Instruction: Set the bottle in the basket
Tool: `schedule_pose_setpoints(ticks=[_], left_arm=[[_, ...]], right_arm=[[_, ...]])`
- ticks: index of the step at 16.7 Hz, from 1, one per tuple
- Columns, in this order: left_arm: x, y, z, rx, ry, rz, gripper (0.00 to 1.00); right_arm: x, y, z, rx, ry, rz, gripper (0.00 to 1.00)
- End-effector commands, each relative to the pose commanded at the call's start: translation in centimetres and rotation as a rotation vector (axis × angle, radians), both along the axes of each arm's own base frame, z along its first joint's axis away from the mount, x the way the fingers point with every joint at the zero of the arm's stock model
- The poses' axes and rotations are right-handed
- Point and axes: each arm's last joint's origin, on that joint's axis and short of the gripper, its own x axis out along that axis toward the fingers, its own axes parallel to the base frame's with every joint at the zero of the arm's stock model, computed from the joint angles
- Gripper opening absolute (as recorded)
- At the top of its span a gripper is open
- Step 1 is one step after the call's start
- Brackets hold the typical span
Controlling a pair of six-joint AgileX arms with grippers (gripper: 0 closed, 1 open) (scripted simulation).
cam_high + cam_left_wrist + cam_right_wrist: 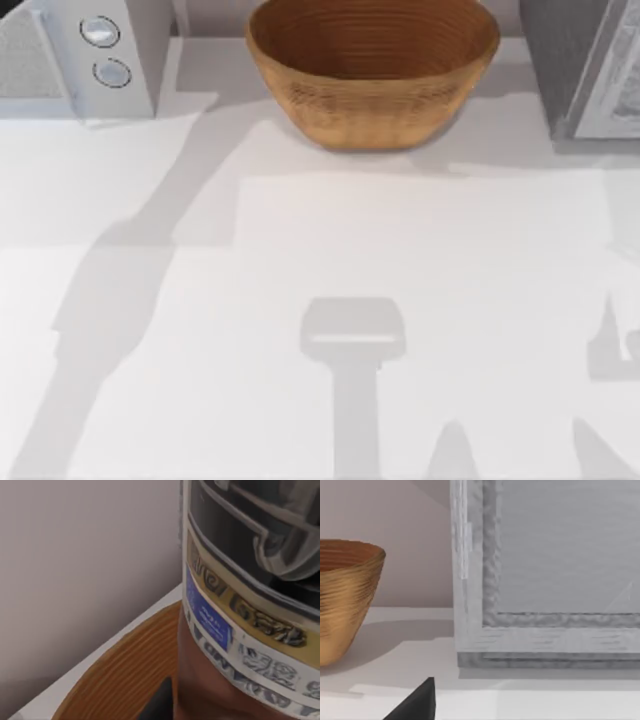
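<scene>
Basket (372, 70) sits at the top centre of the top view, on the white tabletop (300, 300), with a pale speaker-like box (105, 55) at the upper left and a grey framed box (590, 70) at the upper right. In the left wrist view the bottle (250, 605) looms right up close, label band and dark shoulder, with the basket's ribbed weave just below it. Whether the left claw is clenched on it, can't tell. In the right wrist view one dark fingertip (417, 705) pokes in at the bottom edge, over the tabletop; right claw's state, can't tell either.
</scene>
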Motion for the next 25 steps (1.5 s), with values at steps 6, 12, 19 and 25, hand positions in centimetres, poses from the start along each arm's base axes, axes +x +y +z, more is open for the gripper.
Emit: schedule_pose_setpoints(ticks=[6,12,19,25], left_arm=[[0.6,-0.8,-0.3,-0.004,-0.01,-0.006,0.0],[3.4,-3.4,-4.1,0.001,0.001,0.0,0.0],[3.5,-3.5,-4.2,0.0,0.0,0.0,0.23],[3.5,-3.5,-4.2,0.0,0.0,0.0,0.68]], right_arm=[[0.0,0.0,0.0,0.0,0.0,0.0,1.0],[0.0,0.0,0.0,0.0,0.0,0.0,1.0],[0.0,0.0,0.0,0.0,0.0,0.0,1.0],[0.0,0.0,0.0,0.0,0.0,0.0,1.0]])
